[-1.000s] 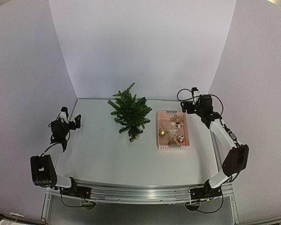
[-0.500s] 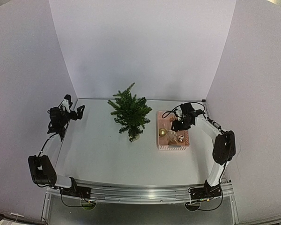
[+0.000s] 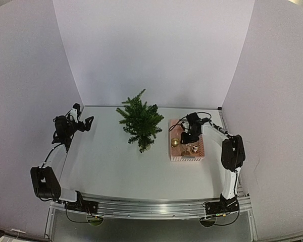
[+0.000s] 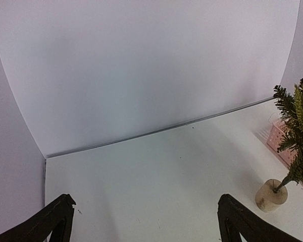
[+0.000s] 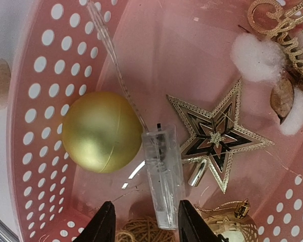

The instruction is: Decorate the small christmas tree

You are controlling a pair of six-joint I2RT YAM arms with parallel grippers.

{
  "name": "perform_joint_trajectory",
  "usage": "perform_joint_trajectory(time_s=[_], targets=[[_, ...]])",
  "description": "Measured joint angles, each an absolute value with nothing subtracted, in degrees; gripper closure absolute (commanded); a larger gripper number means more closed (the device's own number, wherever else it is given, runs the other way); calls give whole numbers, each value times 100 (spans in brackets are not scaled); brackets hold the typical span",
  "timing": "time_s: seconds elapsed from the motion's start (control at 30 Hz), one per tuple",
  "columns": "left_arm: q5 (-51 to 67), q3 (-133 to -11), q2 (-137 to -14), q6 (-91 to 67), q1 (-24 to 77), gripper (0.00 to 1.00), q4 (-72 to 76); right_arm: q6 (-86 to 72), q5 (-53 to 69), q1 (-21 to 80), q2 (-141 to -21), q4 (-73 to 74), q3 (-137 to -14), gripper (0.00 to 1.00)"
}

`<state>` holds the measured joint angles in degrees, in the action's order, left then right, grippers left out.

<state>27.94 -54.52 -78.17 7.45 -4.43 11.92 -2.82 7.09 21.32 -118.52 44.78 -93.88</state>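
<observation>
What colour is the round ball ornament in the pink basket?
The ball is gold, clearest in the right wrist view.

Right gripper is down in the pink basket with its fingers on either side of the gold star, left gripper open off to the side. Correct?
Not quite. In the right wrist view the fingers of the right gripper flank a clear plastic piece, not the gold star, which lies just beside it. The rest holds.
</observation>
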Motion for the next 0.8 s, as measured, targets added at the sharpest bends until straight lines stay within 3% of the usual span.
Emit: perform_joint_trajectory(time_s=[0.47, 0.7, 0.8], targets=[[2794, -5450, -7818, 920, -443, 0, 1194, -299, 282, 2190, -12129, 4510, -9410, 64], [2794, -5450, -7819, 1058, -443, 0, 1197, -299, 249, 2191, -12387, 4518, -9452, 72], [2794, -5450, -7819, 1116, -443, 0, 1197, -271, 251, 2191, -12425, 4530, -9504, 80]])
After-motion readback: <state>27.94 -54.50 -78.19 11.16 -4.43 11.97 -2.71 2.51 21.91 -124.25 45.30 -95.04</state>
